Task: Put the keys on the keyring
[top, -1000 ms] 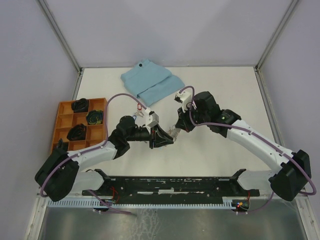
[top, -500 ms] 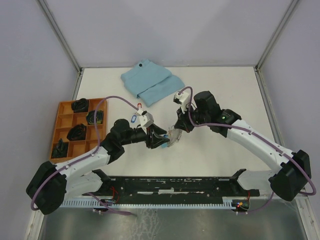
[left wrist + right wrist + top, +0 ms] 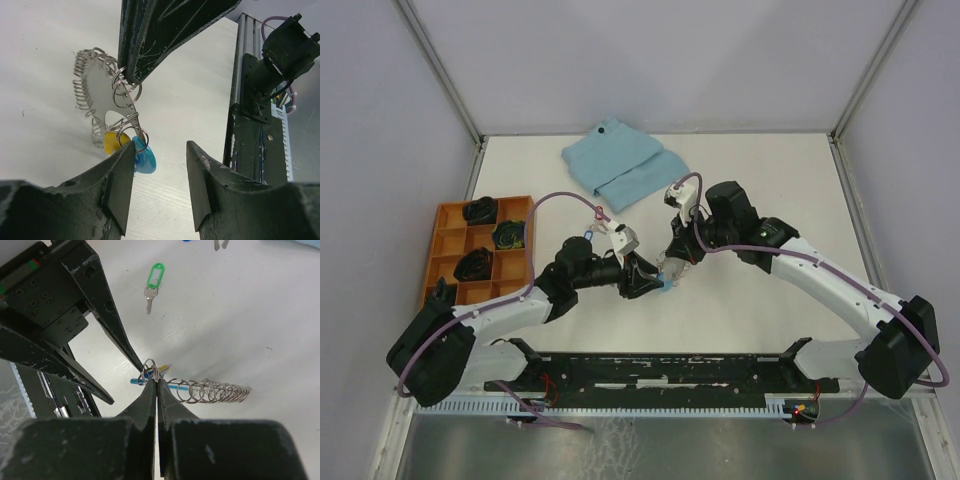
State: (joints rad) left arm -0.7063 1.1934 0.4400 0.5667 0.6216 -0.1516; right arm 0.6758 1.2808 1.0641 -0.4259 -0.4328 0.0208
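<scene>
My right gripper (image 3: pixel 156 381) pinches the keyring (image 3: pixel 212 391) at its fingertips. My left gripper (image 3: pixel 160 172) stands spread close by, with the blue-tagged key (image 3: pixel 146 162) just beside one finger.

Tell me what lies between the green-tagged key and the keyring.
Only bare white table, seen in the right wrist view: the green-tagged key lies apart from the keyring, which the right gripper holds.
</scene>
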